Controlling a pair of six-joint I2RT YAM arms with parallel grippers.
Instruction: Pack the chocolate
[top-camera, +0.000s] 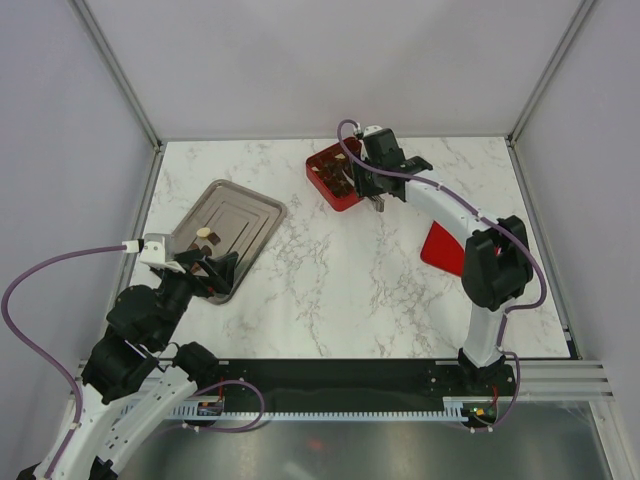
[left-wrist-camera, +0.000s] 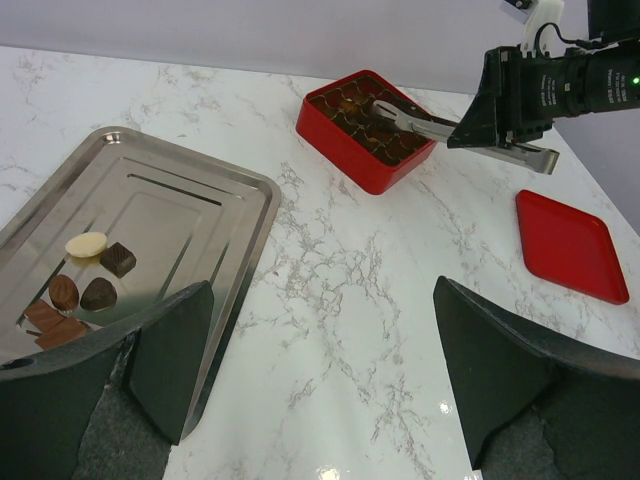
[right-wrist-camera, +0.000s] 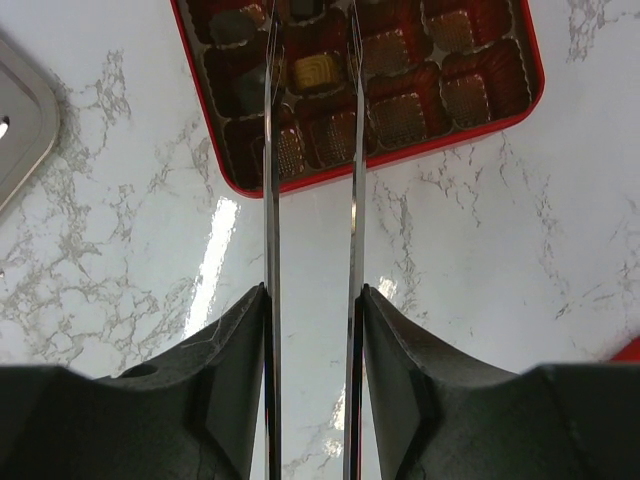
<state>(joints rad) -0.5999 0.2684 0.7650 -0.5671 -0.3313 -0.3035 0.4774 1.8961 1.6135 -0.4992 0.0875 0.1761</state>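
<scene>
Several small chocolate pieces (left-wrist-camera: 100, 294), mostly dark brown and one pale cream (left-wrist-camera: 86, 243), lie at the near end of the steel tray (left-wrist-camera: 180, 200). They show in the top view too (top-camera: 205, 236). My left gripper (left-wrist-camera: 322, 285) is open and empty, high over the table beside the tray's right edge. My right gripper (right-wrist-camera: 312, 290) is shut on metal tongs (right-wrist-camera: 271, 200), whose two blades stand apart and reach over the red gridded box (right-wrist-camera: 470, 125). Some box cells hold pieces (right-wrist-camera: 318, 70). The tong tips are cut off at the top of the right wrist view.
A flat red lid (top-camera: 445, 248) lies on the marble to the right of centre, also in the left wrist view (left-wrist-camera: 570, 245). The red box (top-camera: 330, 175) sits at the back centre and the tray (top-camera: 250, 215) at the left. Enclosure walls ring the table.
</scene>
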